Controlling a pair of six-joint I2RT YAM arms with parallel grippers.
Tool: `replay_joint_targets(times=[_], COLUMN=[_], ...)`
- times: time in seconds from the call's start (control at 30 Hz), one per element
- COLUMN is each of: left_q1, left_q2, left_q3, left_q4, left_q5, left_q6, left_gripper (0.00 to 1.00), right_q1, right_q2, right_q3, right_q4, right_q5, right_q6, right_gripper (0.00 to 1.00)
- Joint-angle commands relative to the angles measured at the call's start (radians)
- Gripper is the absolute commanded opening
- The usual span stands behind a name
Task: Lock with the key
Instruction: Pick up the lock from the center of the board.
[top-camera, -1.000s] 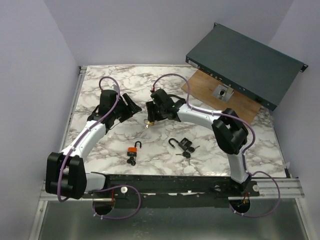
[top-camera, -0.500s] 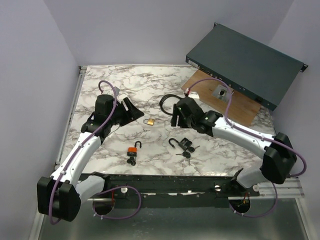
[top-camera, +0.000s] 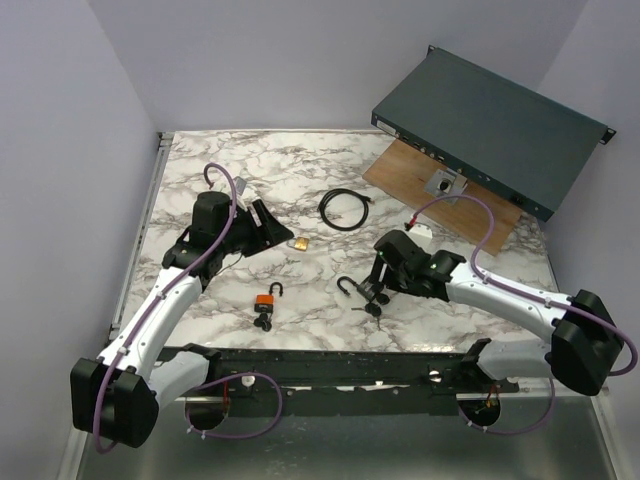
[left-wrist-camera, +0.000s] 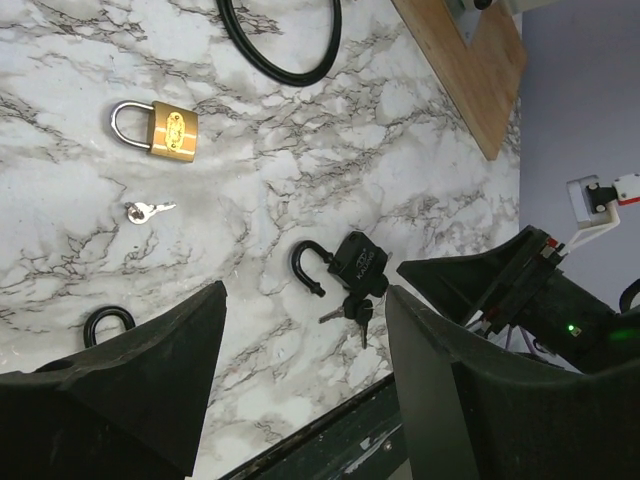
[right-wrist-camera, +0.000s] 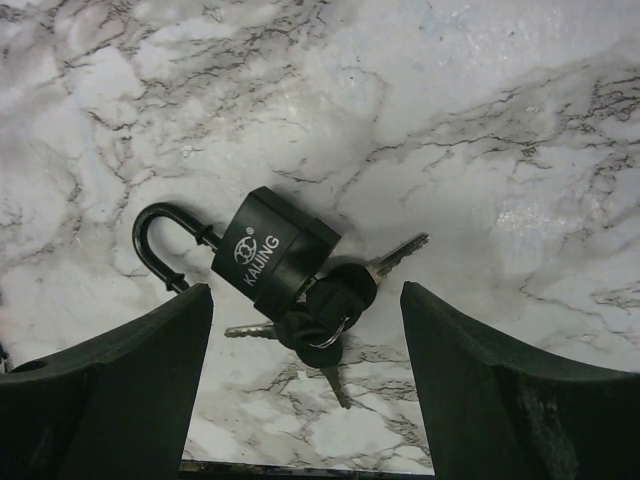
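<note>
Left of the matte black padlock (right-wrist-camera: 275, 250), the left gripper (left-wrist-camera: 304, 290) hangs spread and empty, and its finger hides most of an orange padlock (top-camera: 266, 299) from its wrist camera. The black padlock lies flat on the marbled tabletop (top-camera: 200, 170) with its shackle swung open and black-headed keys (right-wrist-camera: 330, 300) bunched at its base, the keyhole hidden. Directly above it, the right gripper (right-wrist-camera: 305, 288) stands wide, holding nothing.

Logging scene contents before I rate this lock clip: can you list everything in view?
brass padlock: 1, gold, table centre, shackle shut
loose key: 1, silver, beside the brass padlock
black padlock: 1, black, shackle open, key bunch at its base, below the right jaws
orange padlock: 1, orange, near edge, shackle open
cable: 1, black, coiled, mid-table
board: 1, wooden, far right
box: 1, dark green, behind the board
table: 1, white marble
left arm: 1, white and black, jaws open, empty
right arm: 1, white and black, jaws open, empty
</note>
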Motion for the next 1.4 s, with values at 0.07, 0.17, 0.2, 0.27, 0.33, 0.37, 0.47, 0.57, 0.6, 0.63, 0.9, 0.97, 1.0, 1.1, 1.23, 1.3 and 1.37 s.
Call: replay_joint_targets(times=[0.07, 0.17, 0.2, 0.27, 0.33, 0.37, 0.47, 0.57, 0.6, 0.63, 0.9, 0.97, 1.0, 1.1, 1.23, 1.3, 1.37], left_q1=[-0.009, -0.011, -0.011, -0.011, -0.011, -0.011, -0.011, -0.011, -0.011, -0.011, -0.011, -0.012, -0.014, -0.034, -0.101, -0.136, -0.165], left_q2=[-0.002, -0.006, -0.006, -0.002, 0.001, 0.001, -0.001, 0.000, 0.001, 0.001, 0.005, 0.007, 0.008, 0.009, 0.029, 0.047, 0.068], left_q3=[-0.004, -0.004, -0.003, 0.001, 0.003, 0.005, 0.003, -0.005, -0.006, -0.008, -0.023, -0.034, -0.043, -0.069, -0.098, -0.111, -0.125], left_q4=[0.012, 0.014, 0.013, 0.009, 0.007, 0.006, 0.007, 0.011, 0.013, 0.012, 0.016, 0.020, 0.023, 0.035, 0.050, 0.061, 0.081], left_q5=[0.040, 0.041, 0.042, 0.045, 0.046, 0.046, 0.049, 0.049, 0.049, 0.051, 0.057, 0.058, 0.058, 0.050, 0.018, -0.007, -0.018], left_q6=[0.001, -0.001, 0.001, 0.006, 0.012, 0.013, 0.016, 0.018, 0.017, 0.018, 0.019, 0.018, 0.014, 0.003, -0.012, -0.020, -0.035], left_gripper=[0.64, 0.64, 0.64, 0.64, 0.64, 0.64, 0.64, 0.64, 0.64, 0.64, 0.64, 0.64, 0.64, 0.64, 0.64, 0.64, 0.64], right_q1=[0.005, 0.005, 0.005, 0.005, 0.005, 0.005, 0.005, 0.005, 0.005, 0.005, 0.006, 0.007, 0.006, 0.006, 0.010, 0.012, 0.015], right_q2=[0.007, 0.004, 0.003, 0.023, 0.066, 0.085, 0.123, 0.157, 0.172, 0.189, 0.256, 0.261, 0.261, 0.272, 0.307, 0.317, 0.321], right_q3=[-0.028, -0.050, -0.061, -0.063, -0.044, -0.036, -0.023, -0.007, 0.004, 0.014, 0.043, 0.037, 0.033, 0.038, 0.073, 0.088, 0.094], right_q4=[0.034, 0.069, 0.093, 0.120, 0.122, 0.120, 0.145, 0.163, 0.158, 0.156, 0.157, 0.152, 0.152, 0.153, 0.135, 0.133, 0.135], right_q5=[0.007, 0.010, 0.002, -0.010, -0.021, -0.026, -0.040, -0.048, -0.049, -0.049, -0.049, -0.043, -0.043, -0.038, -0.018, -0.018, -0.023], right_q6=[0.096, 0.133, 0.126, 0.124, 0.124, 0.131, 0.124, 0.109, 0.107, 0.103, 0.068, 0.069, 0.069, 0.044, 0.023, 0.012, 0.011], right_gripper=[0.78, 0.77, 0.77, 0.76, 0.76, 0.76, 0.76, 0.76, 0.76, 0.75, 0.68, 0.68, 0.68, 0.67, 0.67, 0.64, 0.59])
